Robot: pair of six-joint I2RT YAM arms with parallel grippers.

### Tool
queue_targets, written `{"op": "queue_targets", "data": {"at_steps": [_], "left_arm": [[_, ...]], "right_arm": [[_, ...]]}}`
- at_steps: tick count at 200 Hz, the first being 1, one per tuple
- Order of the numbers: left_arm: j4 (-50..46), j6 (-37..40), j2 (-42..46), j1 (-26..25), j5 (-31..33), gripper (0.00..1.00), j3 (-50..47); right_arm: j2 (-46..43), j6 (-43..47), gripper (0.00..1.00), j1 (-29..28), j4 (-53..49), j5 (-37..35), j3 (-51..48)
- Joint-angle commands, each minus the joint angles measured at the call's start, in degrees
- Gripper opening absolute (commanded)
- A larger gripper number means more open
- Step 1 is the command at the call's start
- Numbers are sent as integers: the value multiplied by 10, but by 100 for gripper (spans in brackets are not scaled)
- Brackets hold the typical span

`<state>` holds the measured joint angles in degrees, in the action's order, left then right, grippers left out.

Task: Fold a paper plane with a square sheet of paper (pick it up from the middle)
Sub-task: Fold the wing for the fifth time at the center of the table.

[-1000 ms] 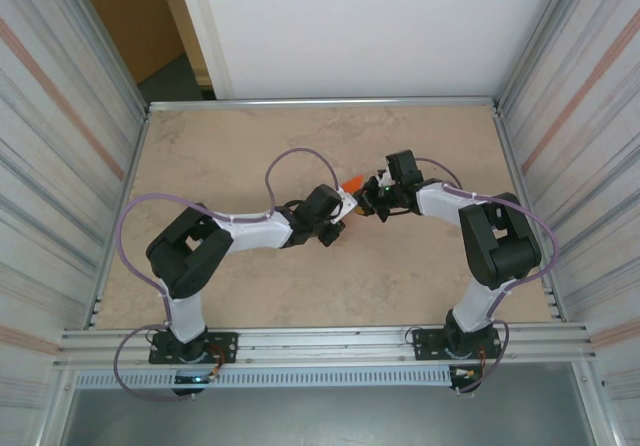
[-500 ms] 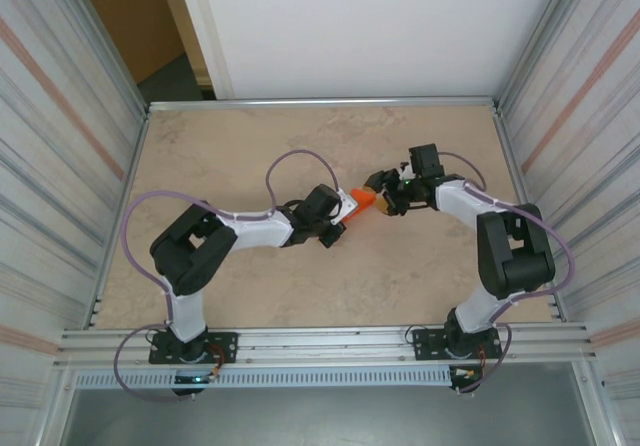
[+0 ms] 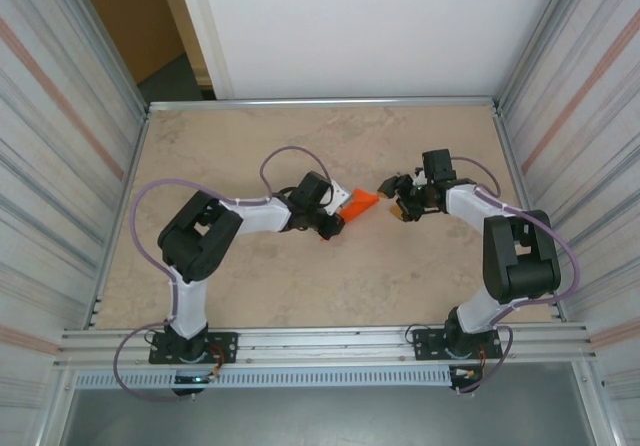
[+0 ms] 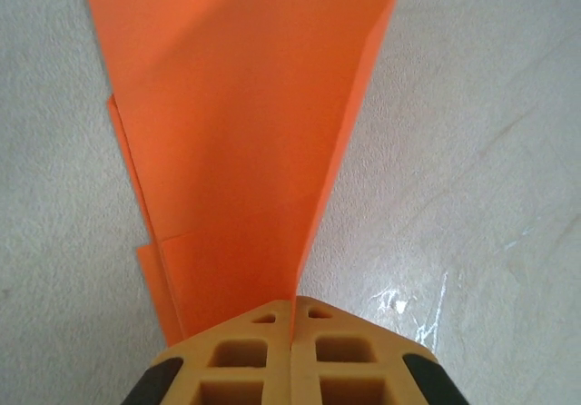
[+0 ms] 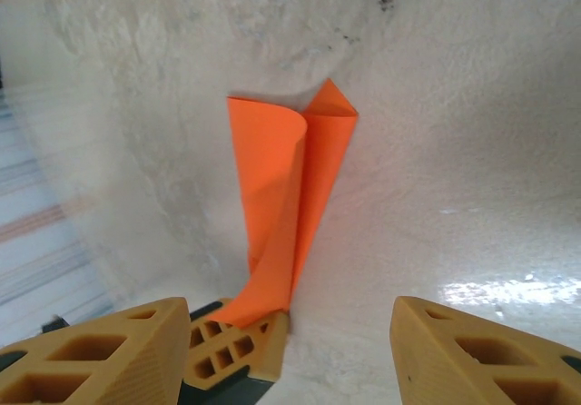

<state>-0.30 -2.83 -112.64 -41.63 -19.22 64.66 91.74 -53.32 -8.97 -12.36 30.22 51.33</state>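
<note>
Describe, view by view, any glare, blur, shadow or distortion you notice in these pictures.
Top external: soft, even light; the side walls splay outward. Left wrist: paper sharp, with a small glare streak on the table near the fingers. Right wrist: broad glare on the table at right; left edge washed out and smeared.

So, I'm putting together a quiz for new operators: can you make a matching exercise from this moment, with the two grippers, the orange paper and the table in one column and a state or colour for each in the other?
Things:
1. left gripper
2. right gripper
3. folded orange paper
4. table

States or colours:
A. pale, marbled beige
B. shut, pinching the paper's narrow end
C. bright orange, creased lengthwise
D. open, holding nothing

Pairs: 1-B, 2-D, 3-C, 4-A
</note>
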Motion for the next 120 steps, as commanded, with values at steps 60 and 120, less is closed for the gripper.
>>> {"op": "queue_targets", "data": {"at_steps": [60,120], "left_arm": [[-85,-130,-31,49,-175,1,71],[-130,-166,-65,57,-221,1,116]], "right_arm": [[-12,103,64,-17,1,-10,-13],[21,159,69,-65,4,-10,9]]}}
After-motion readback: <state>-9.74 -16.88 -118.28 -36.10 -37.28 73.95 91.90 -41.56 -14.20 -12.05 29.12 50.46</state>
